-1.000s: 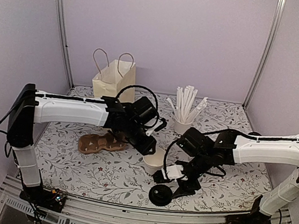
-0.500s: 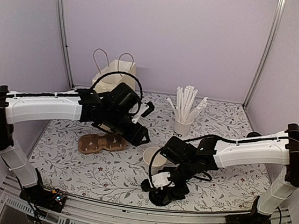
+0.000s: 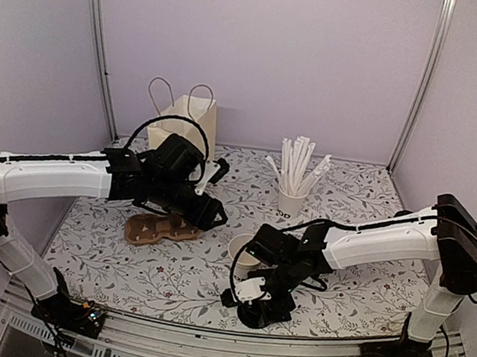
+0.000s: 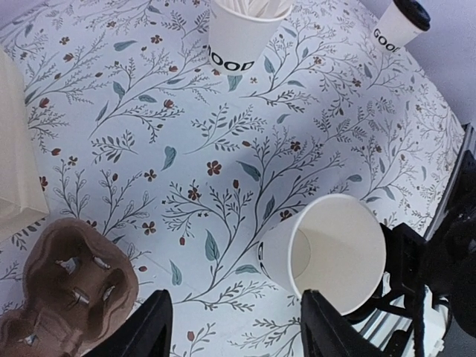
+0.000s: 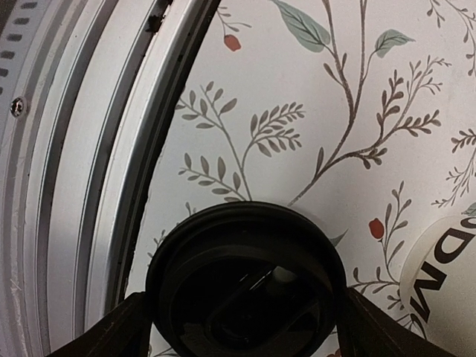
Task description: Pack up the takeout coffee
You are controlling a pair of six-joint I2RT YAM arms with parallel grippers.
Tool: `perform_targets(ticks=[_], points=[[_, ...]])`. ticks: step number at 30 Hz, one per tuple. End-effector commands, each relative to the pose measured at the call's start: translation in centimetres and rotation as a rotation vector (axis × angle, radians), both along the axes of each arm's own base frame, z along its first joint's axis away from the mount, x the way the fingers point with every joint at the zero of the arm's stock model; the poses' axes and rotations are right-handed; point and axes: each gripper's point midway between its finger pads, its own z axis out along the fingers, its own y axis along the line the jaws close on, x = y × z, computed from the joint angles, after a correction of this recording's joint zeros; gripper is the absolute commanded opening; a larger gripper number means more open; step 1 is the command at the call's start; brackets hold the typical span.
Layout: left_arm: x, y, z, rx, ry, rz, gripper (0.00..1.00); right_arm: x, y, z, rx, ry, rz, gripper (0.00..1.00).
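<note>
"GOOD" on the straw cup [image 4: 242,37] — left fingers [image 4: 149,331] apart, right fingers [image 5: 123,331] apart astride black lid [image 5: 245,282]

And here we are in a robotics lab test cell, dressed up as a coffee counter: bare lilac walls [image 3: 261,52] framed by metal posts [image 3: 96,50], an aluminium rail [image 3: 201,351] along the near edge with two white robot arms [image 3: 58,177] bolted at it. The floral tablecloth [image 3: 175,283], paper bag [image 3: 184,125], cup of straws [image 3: 291,200], cardboard carrier [image 3: 159,228] and takeout coffee [image 4: 398,30] sit like café props
</note>
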Motion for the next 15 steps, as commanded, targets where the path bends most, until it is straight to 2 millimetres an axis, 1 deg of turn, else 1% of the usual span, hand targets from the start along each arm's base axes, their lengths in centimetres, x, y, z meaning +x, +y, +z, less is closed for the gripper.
perform_targets(ticks=[1,5,8,10,12,15], points=[[0.6,0.1,0.8,-0.043,-0.022,0.015,0.61,0.0,0.6,0.0,0.001,-0.015,-0.002,0.84],[0.8,0.0,0.8,-0.043,-0.025,0.011,0.61,0.1,0.7,0.2,0.006,-0.031,-0.008,0.75],[1.0,0.2,0.6,-0.038,-0.025,0.008,0.61,0.3,0.8,0.6,0.012,-0.042,-0.019,0.7],[1.2,0.3,0.6,-0.035,-0.027,0.004,0.61,0.1,0.7,1.2,0.006,-0.034,-0.015,0.67],[1.6,0.5,0.8,-0.025,-0.036,-0.004,0.61,-0.6,0.6,2.3,0.003,-0.006,-0.002,0.66],[2.6,1.2,1.3,0.003,-0.056,-0.004,0.61,-2.0,1.1,6.3,0.068,0.057,0.04,0.66]])
